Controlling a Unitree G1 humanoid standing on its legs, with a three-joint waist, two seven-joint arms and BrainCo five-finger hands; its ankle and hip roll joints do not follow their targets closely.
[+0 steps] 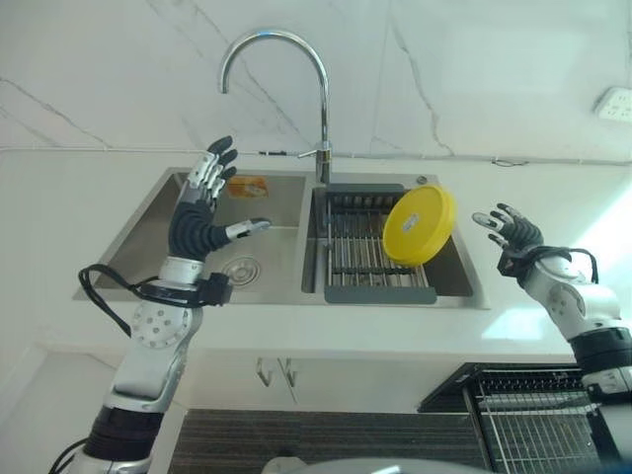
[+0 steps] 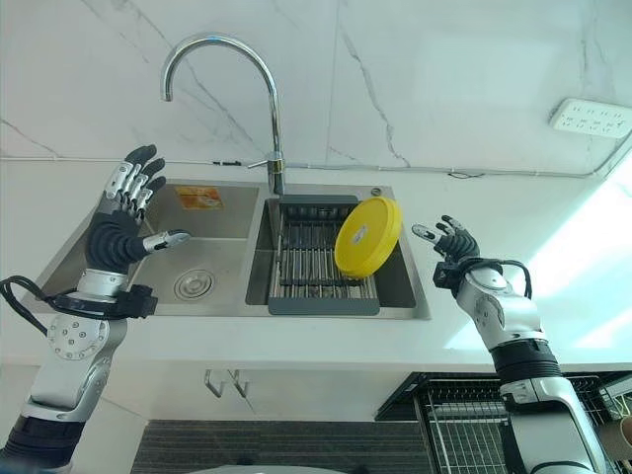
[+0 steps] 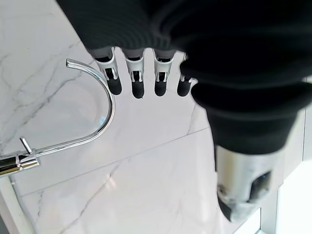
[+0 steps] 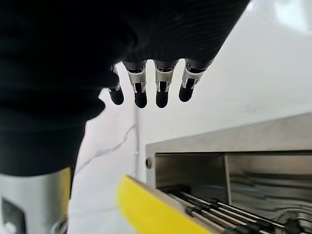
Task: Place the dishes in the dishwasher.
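A round yellow plate (image 1: 419, 225) leans on edge against the right side of the drying rack (image 1: 357, 247) in the sink's right basin. Its yellow rim (image 4: 156, 214) also appears in the right wrist view. My right hand (image 1: 511, 231) hovers open over the counter just right of the sink, a short gap from the plate, holding nothing. My left hand (image 1: 203, 203) is raised over the left basin (image 1: 232, 259) with fingers spread, open and empty. The dishwasher's wire rack (image 1: 538, 425) is pulled out at the lower right below the counter.
A tall curved chrome faucet (image 1: 296, 79) rises behind the sink's divider. A small orange item (image 1: 247, 185) lies at the back of the left basin. White marble wall behind, white counter (image 1: 59, 217) either side, a wall socket (image 1: 616, 103) at the far right.
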